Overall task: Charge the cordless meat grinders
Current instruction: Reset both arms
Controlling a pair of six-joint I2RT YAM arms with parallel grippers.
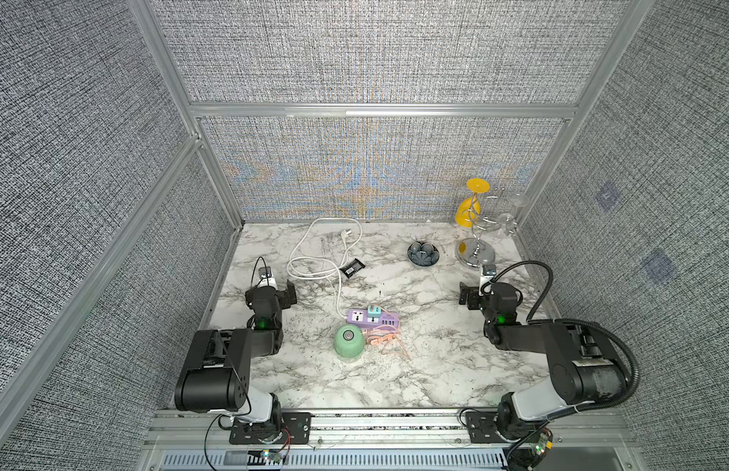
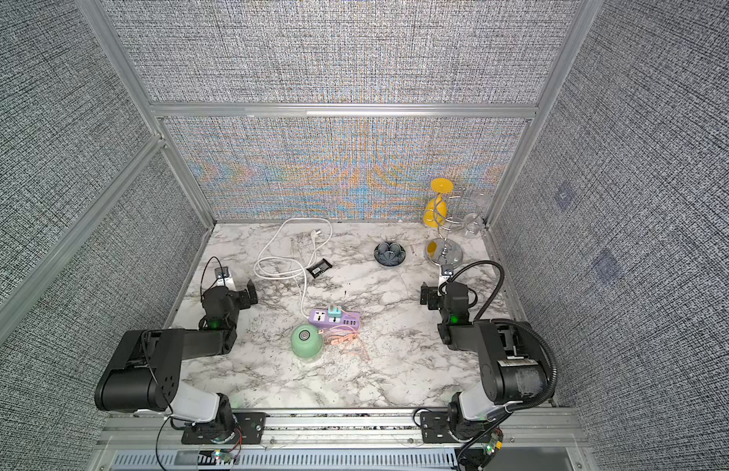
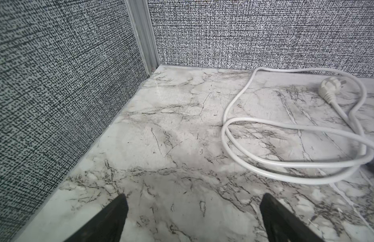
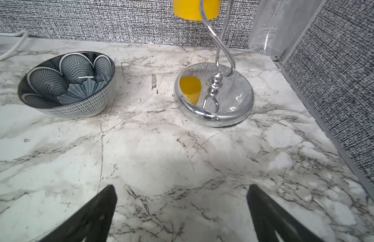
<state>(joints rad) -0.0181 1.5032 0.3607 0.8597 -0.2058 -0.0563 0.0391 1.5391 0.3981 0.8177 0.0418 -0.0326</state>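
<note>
The mint-green cordless meat grinder [image 1: 348, 343] [image 2: 306, 342] stands upright at the table's middle front, its dark ringed button on top. Just behind it lies a purple power strip [image 1: 373, 319] [image 2: 334, 318] with a teal adapter [image 1: 374, 311] plugged into it. A pink cable [image 1: 385, 341] [image 2: 348, 341] lies tangled between the grinder and the strip; whether its ends are plugged in I cannot tell. My left gripper [image 1: 290, 293] [image 3: 194, 196] stands open over bare table, well left of the grinder. My right gripper [image 1: 467, 294] [image 4: 181, 186] is open too, far right of it. Neither holds anything.
The strip's white cord [image 1: 313, 253] [image 3: 286, 146] loops toward the back wall, with a black packet [image 1: 351, 268] beside it. A patterned bowl [image 1: 423, 253] [image 4: 66, 83] and a chrome glass rack [image 1: 475, 244] [image 4: 213, 94] with a yellow glass stand at the back right. Walls enclose three sides.
</note>
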